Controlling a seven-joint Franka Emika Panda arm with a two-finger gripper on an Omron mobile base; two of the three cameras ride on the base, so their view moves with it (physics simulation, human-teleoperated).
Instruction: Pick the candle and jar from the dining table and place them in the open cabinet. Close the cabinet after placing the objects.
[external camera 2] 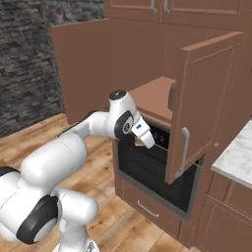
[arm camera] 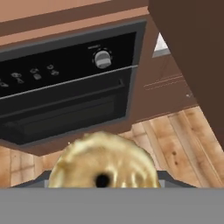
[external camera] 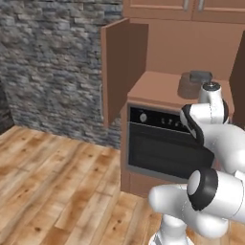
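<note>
Candle [arm camera: 103, 168] clamped in the hand [external camera 2: 141, 139], arm bent forward before the black oven [external camera 2: 162, 170].

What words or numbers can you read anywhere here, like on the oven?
None can be read.
The oven has little pale marks on its black panel beside the knob, too small and blurred to read.
The candle in the gripper, the jar and the cabinet carry no writing.

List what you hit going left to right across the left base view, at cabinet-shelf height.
Stone wall → open left cabinet door → cabinet shelf → jar standing on the shelf → right cabinet door's edge.
</note>
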